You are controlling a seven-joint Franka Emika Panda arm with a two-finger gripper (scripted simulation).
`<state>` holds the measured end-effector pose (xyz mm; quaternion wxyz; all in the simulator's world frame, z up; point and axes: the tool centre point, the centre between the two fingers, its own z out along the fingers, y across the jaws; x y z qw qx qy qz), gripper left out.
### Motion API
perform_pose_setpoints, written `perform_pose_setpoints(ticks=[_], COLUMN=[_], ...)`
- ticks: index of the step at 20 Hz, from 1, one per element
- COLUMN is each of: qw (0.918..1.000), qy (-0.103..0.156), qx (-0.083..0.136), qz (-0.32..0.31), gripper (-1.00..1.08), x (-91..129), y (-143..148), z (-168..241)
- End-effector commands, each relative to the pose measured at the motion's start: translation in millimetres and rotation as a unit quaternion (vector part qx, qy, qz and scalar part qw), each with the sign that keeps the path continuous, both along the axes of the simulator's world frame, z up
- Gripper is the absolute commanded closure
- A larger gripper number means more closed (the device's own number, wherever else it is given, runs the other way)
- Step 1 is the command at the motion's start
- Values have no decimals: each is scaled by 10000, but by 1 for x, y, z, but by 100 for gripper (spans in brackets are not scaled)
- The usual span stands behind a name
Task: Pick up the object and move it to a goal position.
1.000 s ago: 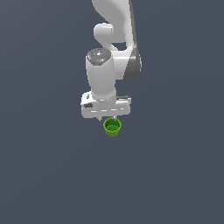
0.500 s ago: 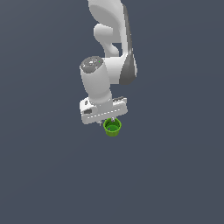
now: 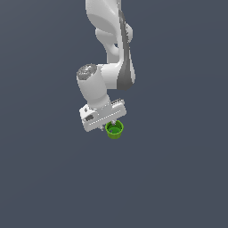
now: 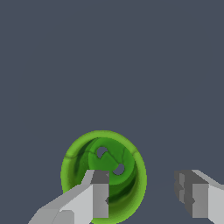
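Green cup [image 4: 104, 175] sits just under the white hand [image 4: 142, 192], whose fingers stand wide apart, gripping nothing; one finger [image 4: 98, 197] overlaps the rim. I'd centre the hand so the fingers straddle the wall before closing.

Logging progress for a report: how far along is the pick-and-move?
Done: the hand has reached the cup. In hand: lining up; the wrist view shows the fingers open, one over the cup's mouth, nothing gripped. Left: grasp, lift, carry to goal.

The cup [image 3: 114, 129] is bright green with a darker green inside, the gripper [image 3: 110, 127] white and grey, the background flat slate-blue.
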<state>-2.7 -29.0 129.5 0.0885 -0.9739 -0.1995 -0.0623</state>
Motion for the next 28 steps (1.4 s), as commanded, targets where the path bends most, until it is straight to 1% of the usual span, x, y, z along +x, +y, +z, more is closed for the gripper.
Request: perform_pose_setpoints(ticks=[1, 10, 17, 23, 28], qw=[9997, 9948, 9893, 9861, 9853], qy=[-89, -444, -680, -798, -828], qx=[74, 301, 404, 444, 453], qz=[201, 865, 1224, 1387, 1427], gripper=[-20, -20, -20, -20, -20], x=[-1, -3, -4, -4, -4], y=[-1, -6, -8, -10, -11], z=[-5, -20, -27, -30, -31])
